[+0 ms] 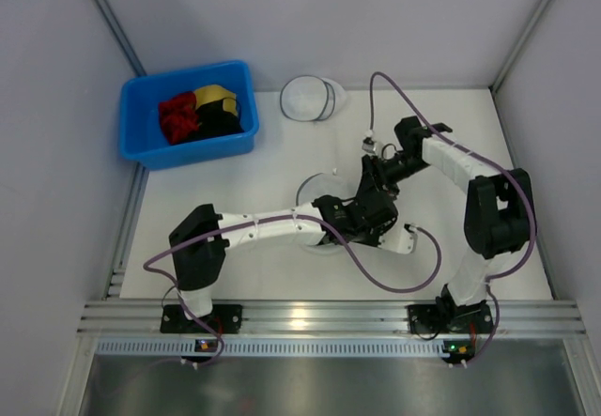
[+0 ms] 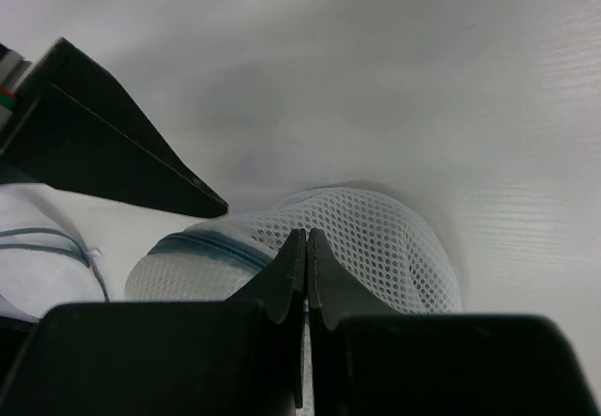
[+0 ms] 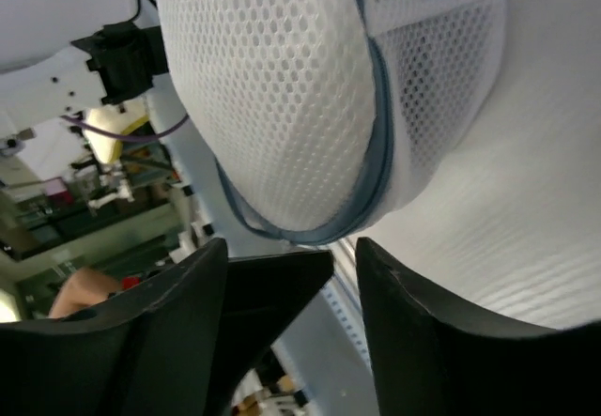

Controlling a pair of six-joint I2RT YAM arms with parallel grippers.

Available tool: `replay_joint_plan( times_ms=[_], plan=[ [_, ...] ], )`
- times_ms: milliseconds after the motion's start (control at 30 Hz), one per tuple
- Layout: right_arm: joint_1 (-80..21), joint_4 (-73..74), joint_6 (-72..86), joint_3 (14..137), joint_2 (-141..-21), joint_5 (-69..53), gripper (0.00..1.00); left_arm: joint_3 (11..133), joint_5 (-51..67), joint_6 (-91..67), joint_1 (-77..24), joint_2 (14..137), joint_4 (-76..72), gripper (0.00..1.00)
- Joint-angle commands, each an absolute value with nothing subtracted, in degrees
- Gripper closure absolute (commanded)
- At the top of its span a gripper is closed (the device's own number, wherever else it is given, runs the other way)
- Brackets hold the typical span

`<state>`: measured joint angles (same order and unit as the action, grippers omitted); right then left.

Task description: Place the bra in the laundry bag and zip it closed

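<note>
The laundry bag [image 1: 313, 192] lies at the table's middle, mostly covered by both arms. In the left wrist view it is a white mesh dome [image 2: 385, 242] with a blue-grey zip band. My left gripper [image 1: 362, 213] is shut, its fingertips [image 2: 306, 238] pinched on the bag's mesh edge by the zip. My right gripper [image 1: 375, 176] is open just beyond it. In the right wrist view the bag [image 3: 282, 87] bulges above the spread fingers [image 3: 291, 247], which hold nothing. The bra shows in no view.
A blue bin [image 1: 136, 97] at the back left holds a red garment [image 1: 177, 117] and a yellow-and-black garment [image 1: 218, 106]. A second round mesh case [image 1: 310, 98] lies at the back centre. Purple cables loop over the table on the right.
</note>
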<state>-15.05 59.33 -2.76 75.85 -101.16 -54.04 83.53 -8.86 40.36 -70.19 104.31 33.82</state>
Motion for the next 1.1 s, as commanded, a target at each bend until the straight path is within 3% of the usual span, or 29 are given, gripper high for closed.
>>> replay_joint_plan(
  times_ms=[0, 33, 67, 167, 667, 700, 733, 767, 800, 867, 1067],
  plan=[
    [-16.9, 56.5, -0.9, 75.2, -101.2, -60.2, 0.46, 86.2, -11.3, 39.6, -69.9, 104.4, 30.7, 1.0],
    [-17.1, 56.3, -0.5, 75.3, -101.6, -60.5, 0.54, 86.0, -11.3, 39.6, -69.9, 104.2, 30.8, 1.0],
    [-17.1, 55.9, -0.4, 75.8, -101.8, -60.6, 0.73, 85.6, -11.2, 39.6, -69.8, 103.8, 30.7, 1.0],
    [-17.1, 54.6, 1.1, 77.8, -102.8, -58.6, 1.0, 83.8, -8.3, 39.4, -69.9, 102.0, 30.8, 1.0],
    [-16.4, 52.7, 4.0, 94.2, -112.9, -55.2, 1.0, 71.6, -1.5, 36.3, -71.2, 92.0, 32.8, 1.0],
    [-16.4, 53.4, 3.9, 94.4, -112.9, -55.2, 0.99, 71.7, -2.5, 36.0, -71.1, 92.2, 32.7, 1.0],
    [-16.4, 55.5, 3.1, 94.2, -112.3, -55.0, 0.86, 71.9, -3.2, 35.9, -71.1, 92.4, 32.7, 1.0],
    [-16.3, 56.5, 2.6, 93.6, -111.6, -54.7, 0.56, 72.5, -3.6, 35.8, -70.9, 93.0, 32.6, 1.0],
    [-16.3, 56.9, 2.5, 92.7, -110.4, -53.4, 0.41, 73.2, -3.7, 35.2, -70.8, 93.3, 32.6, 1.0],
    [-15.6, 57.2, 1.8, 89.5, -105.9, -51.6, 0.21, 75.6, -3.5, 34.1, -70.1, 95.2, 32.8, 1.0],
    [-10.2, 59.7, 0.9, 83.7, -98.1, -49.0, 0.14, 81.0, -4.1, 30.5, -68.0, 99.1, 31.6, 1.0]
  ],
)
